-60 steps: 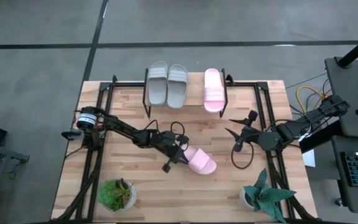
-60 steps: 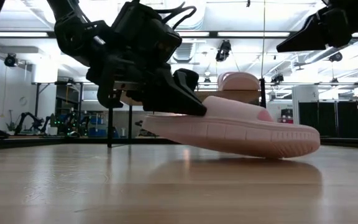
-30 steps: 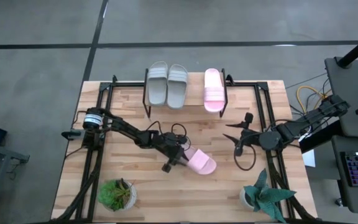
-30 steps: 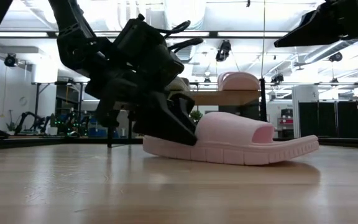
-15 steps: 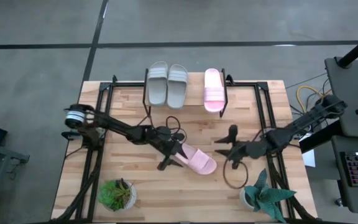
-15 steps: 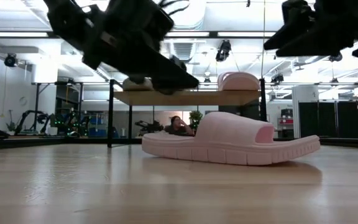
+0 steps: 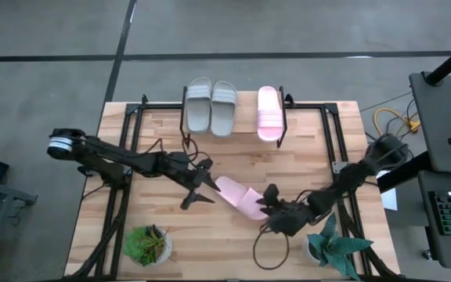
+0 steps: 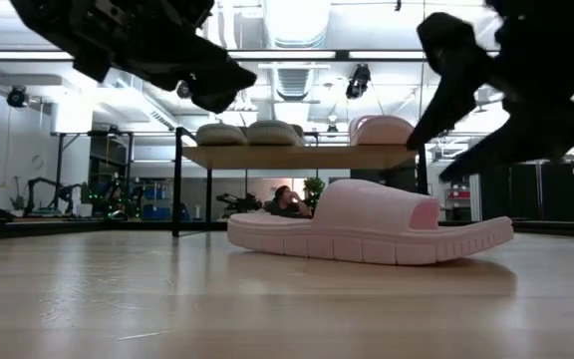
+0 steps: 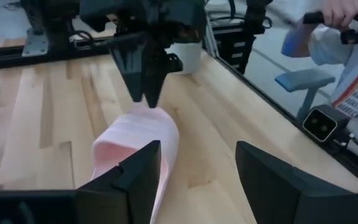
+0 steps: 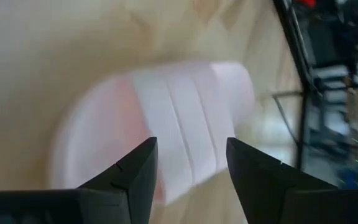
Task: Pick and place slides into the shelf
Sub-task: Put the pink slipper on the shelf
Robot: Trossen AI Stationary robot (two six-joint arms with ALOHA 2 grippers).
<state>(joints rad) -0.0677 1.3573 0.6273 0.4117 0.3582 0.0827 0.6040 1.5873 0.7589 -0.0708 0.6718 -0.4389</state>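
Observation:
A pink slide (image 7: 239, 197) lies flat on its sole in the middle of the table, also seen in the low view (image 8: 367, 224). My left gripper (image 7: 201, 190) hangs open just left of its heel end, raised above the table (image 8: 182, 60), and the slide (image 9: 135, 140) shows between and beyond its fingers. My right gripper (image 7: 267, 209) is open at the slide's right end, above it (image 8: 466, 95); its fingers frame the ribbed strap (image 10: 185, 118). The shelf (image 7: 233, 129) at the far edge carries two grey slides (image 7: 211, 106) and one pink slide (image 7: 268, 112) on its plank.
Black frame rails (image 7: 128, 157) run along the table's left and right sides (image 7: 337, 157). A potted plant (image 7: 147, 244) stands near the front left, another (image 7: 331, 247) at the front right. A cable loop (image 7: 272, 249) hangs from my right arm over the front of the table.
My left gripper has opened, let go of the pink slide's heel end, risen and drawn back toward the table's left edge. The slide's heel end has come down, so it now lies flat on the table. My right gripper has come from the right side down toward the slide, rolling as it went.

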